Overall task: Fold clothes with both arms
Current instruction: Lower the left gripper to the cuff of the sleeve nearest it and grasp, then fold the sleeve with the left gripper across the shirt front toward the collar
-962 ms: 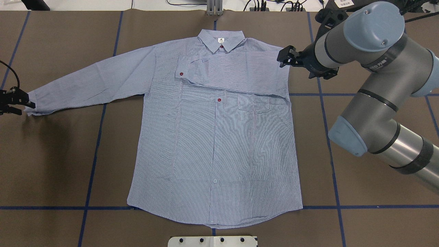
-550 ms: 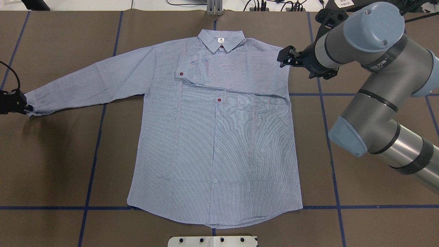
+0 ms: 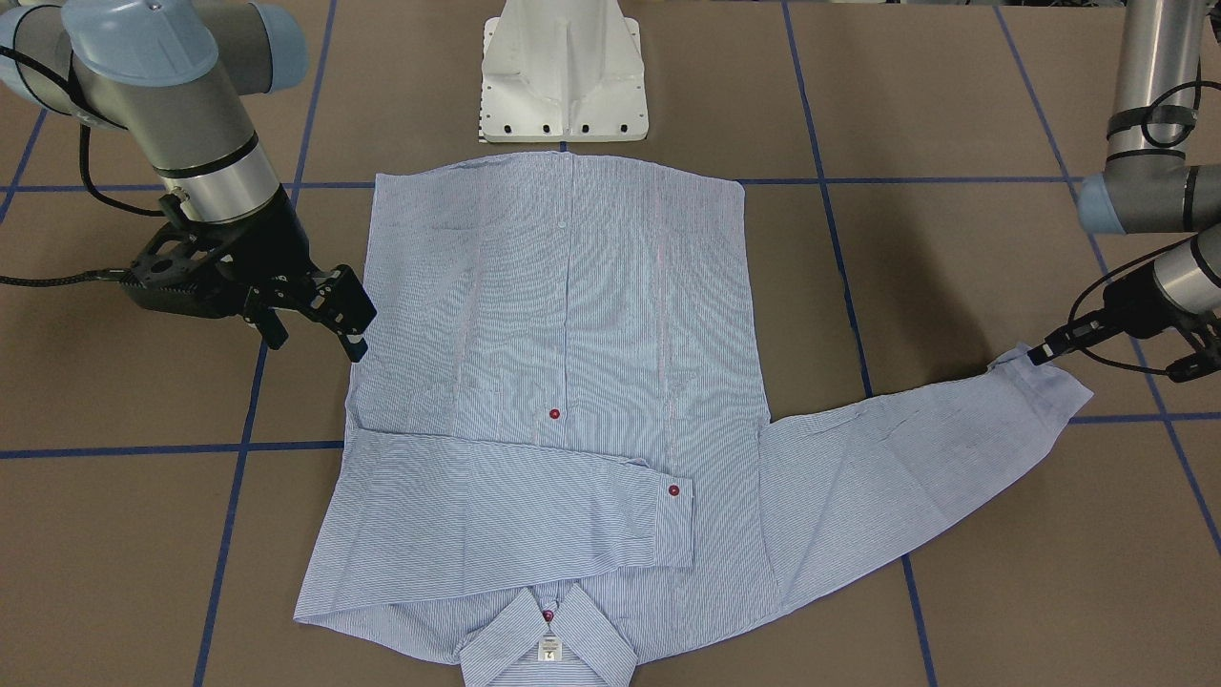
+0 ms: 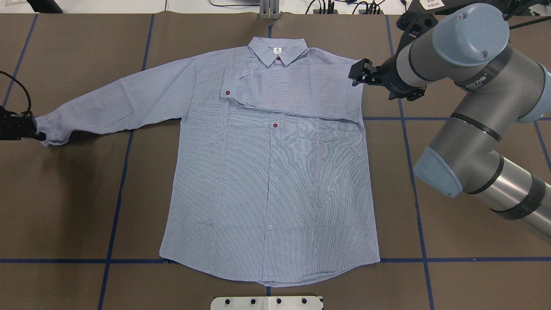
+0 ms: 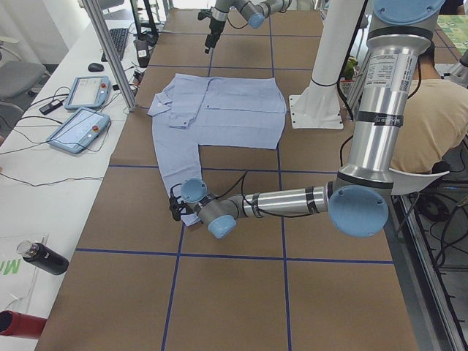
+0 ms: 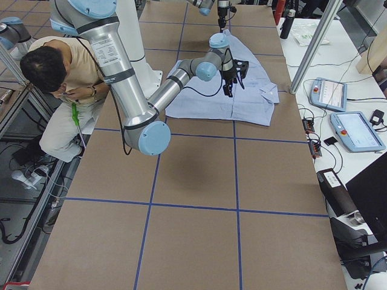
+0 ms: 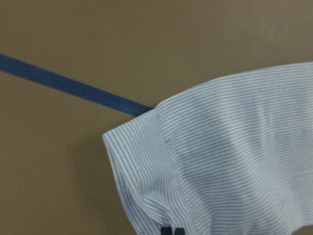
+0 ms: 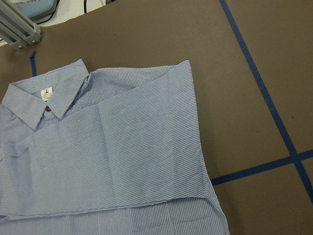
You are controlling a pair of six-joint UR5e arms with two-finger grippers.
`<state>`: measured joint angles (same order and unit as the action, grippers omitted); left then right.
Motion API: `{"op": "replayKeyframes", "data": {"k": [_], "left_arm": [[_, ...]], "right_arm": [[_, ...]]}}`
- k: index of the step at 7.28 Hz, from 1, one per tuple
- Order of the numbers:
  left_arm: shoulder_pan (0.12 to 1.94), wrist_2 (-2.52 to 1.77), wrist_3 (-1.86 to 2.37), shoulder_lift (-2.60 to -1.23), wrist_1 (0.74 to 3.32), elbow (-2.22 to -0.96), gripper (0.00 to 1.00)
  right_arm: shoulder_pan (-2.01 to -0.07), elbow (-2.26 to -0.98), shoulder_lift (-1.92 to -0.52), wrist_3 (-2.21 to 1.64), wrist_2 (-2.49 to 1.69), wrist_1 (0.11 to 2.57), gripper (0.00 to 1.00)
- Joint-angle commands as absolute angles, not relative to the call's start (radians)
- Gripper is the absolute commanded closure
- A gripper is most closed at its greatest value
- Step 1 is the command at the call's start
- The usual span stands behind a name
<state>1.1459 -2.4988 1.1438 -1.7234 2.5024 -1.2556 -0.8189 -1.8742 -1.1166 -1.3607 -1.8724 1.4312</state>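
The light blue-and-white striped shirt (image 4: 267, 181) lies face up and flat on the brown table, collar at the far side. One sleeve (image 4: 292, 90) is folded across the chest, its cuff (image 4: 228, 88) with a red button. The other sleeve stretches out to the left. My left gripper (image 4: 36, 132) is shut on that sleeve's cuff (image 4: 51, 129) and holds its end slightly raised; the left wrist view shows the cuff (image 7: 146, 166) close up. My right gripper (image 4: 356, 73) is open and empty, just beside the shirt's shoulder edge; it also shows in the front view (image 3: 315, 329).
The white pedestal base (image 3: 563, 76) stands at the hem side of the shirt. Blue tape lines (image 4: 116, 193) cross the table. A metal post (image 4: 269, 8) stands at the far edge. A seated person (image 6: 54, 78) is beside the table; control tablets (image 5: 77, 124) lie on a side bench.
My left gripper has shut on the outstretched sleeve's cuff and drawn it slightly inward and up, so the cuff end bunches. The right arm has barely moved.
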Motion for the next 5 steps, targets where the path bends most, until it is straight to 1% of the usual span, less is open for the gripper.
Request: {"op": "replayKeyframes", "data": {"k": [1, 2, 3, 5], "left_arm": [[1.146, -2.517, 1.248, -1.893, 2.383, -1.312, 1.0], [1.144, -2.516, 1.288, -2.024, 2.317, -1.312, 1.0], [1.137, -2.51, 1.393, -2.136, 2.307, -1.309, 1.0], [1.095, -2.449, 1.451, -2.27, 2.306, -1.299, 1.0]], "right_arm": [[-0.821, -1.873, -1.117, -1.361, -1.878, 1.431, 0.0], [-0.824, -1.87, -1.117, -1.361, -1.875, 1.433, 0.0], [-0.825, -1.867, -1.118, -1.361, -1.868, 1.433, 0.0], [-0.847, -1.861, -1.117, -1.362, -1.87, 1.436, 0.0]]}}
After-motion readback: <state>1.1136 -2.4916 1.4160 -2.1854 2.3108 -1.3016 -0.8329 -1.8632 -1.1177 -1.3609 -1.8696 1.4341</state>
